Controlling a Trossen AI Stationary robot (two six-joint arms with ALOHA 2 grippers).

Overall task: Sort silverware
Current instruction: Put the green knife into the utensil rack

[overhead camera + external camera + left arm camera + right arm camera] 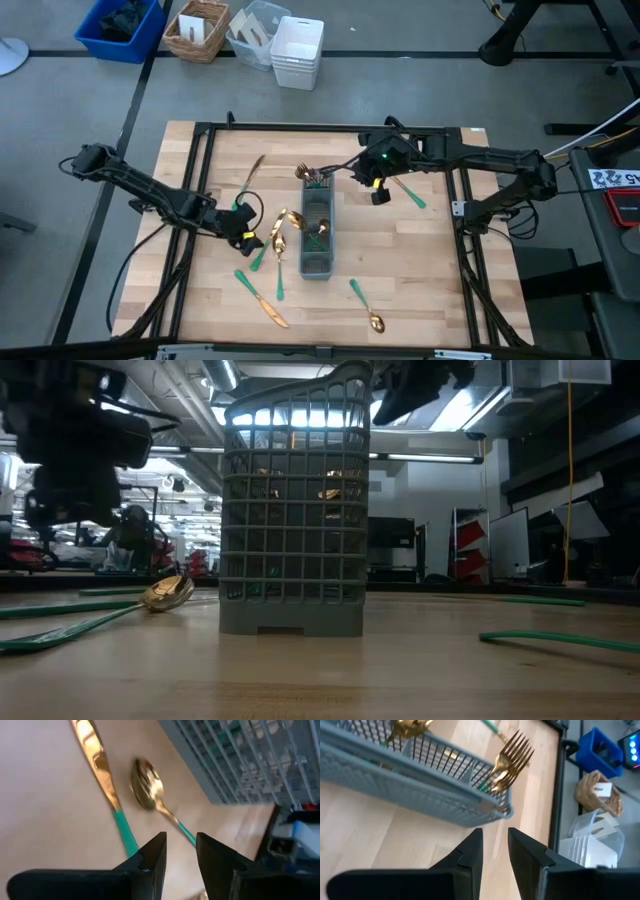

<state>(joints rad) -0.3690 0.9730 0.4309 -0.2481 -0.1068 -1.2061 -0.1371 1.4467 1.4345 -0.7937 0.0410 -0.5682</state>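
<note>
The grey caddy [317, 238] stands mid-table with gold forks [305, 174] sticking up from its far end and other pieces inside. Loose gold-and-green pieces lie flat on the wood: a spoon [279, 241] and a knife [254, 171] left of the caddy, a knife [263, 299] and a spoon [367, 306] near the front, and one piece [408, 192] to the right. My left gripper [180, 854] is open and empty, above the table near a knife's green handle [186, 834]. My right gripper [495, 851] is open and empty, just right of the caddy's far end [485, 807].
Black frame rails [200, 180] run along the table's sides and far edge. Bins and baskets [297, 50] stand on the floor beyond the table. In the low view the caddy [292, 510] stands in the middle, with a spoon head [165, 592] to its left.
</note>
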